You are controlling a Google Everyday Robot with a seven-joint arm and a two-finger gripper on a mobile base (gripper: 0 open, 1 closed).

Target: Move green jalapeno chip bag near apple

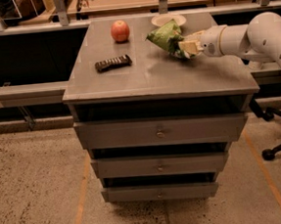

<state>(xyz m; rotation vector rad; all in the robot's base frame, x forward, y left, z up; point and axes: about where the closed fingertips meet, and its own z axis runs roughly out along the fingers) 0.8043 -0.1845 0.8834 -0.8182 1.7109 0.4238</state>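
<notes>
On cabinet top [176,74], gripper [184,47] clamping green jalapeno chip bag [163,35], apple [120,31] apart, speckled floor [34,192]

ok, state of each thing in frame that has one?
green jalapeno chip bag: crumpled, gripped at its right end, seems raised off the cabinet top.
gripper: over the top's right side, fingers shut on the bag.
apple: resting at back left, untouched.
snack bar: lying flat.
white bowl: upright, partly behind the bag.
drawers: cannot tell if fully shut.
</notes>
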